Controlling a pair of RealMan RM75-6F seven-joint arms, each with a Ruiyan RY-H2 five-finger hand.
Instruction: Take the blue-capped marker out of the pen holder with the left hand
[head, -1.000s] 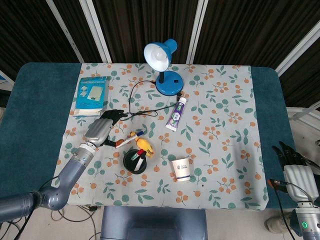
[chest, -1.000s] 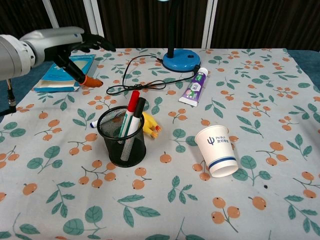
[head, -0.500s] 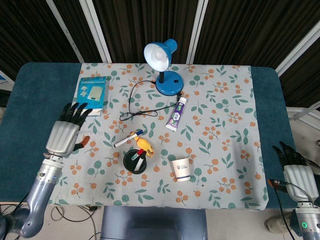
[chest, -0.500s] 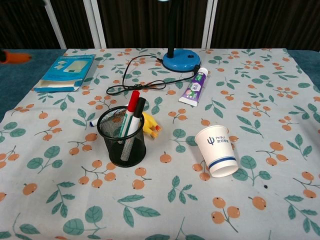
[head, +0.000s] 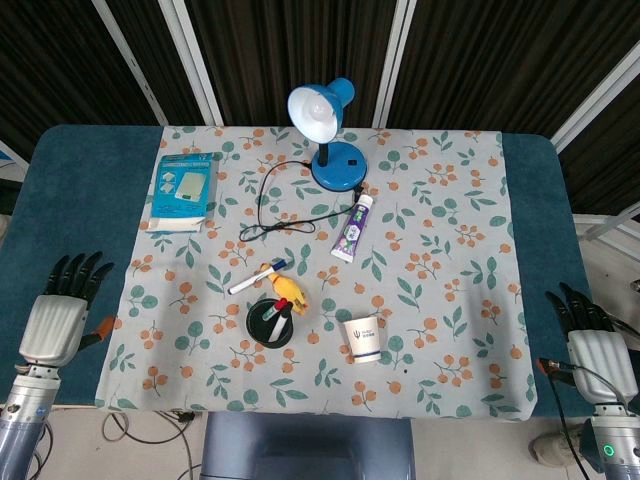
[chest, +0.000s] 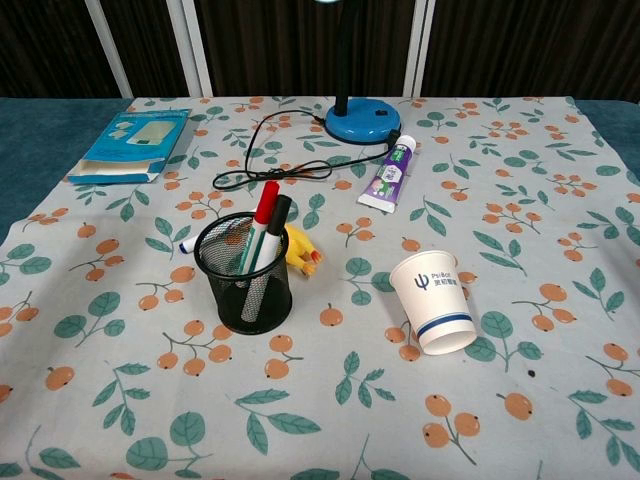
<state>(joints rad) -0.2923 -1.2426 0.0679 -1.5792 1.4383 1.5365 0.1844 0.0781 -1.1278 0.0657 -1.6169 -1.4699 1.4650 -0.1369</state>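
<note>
Left hand drawn back to the lower left, marker left lying on the cloth

Within the last second the left hand (head: 55, 318) has pulled away from the middle of the table to the lower-left edge of the head view; its fingers are spread and hold nothing; the blue-capped marker (head: 256, 277) lies flat on the tablecloth (head: 440, 230) just above the pen holder (head: 270, 323), outside it; the removal looks done. The right hand (head: 592, 342) rests at the lower right, fingers apart and empty; red and black markers stand in the holder.

A blue table (head: 80, 190) carries a fruit-print cloth (head: 440, 260) (leaves too). On it: lamp (head: 328, 135), booklet (head: 184, 190), toothpaste (head: 352, 228), marker (head: 256, 277), pen holder (head: 270, 322), cup (head: 364, 338).
</note>
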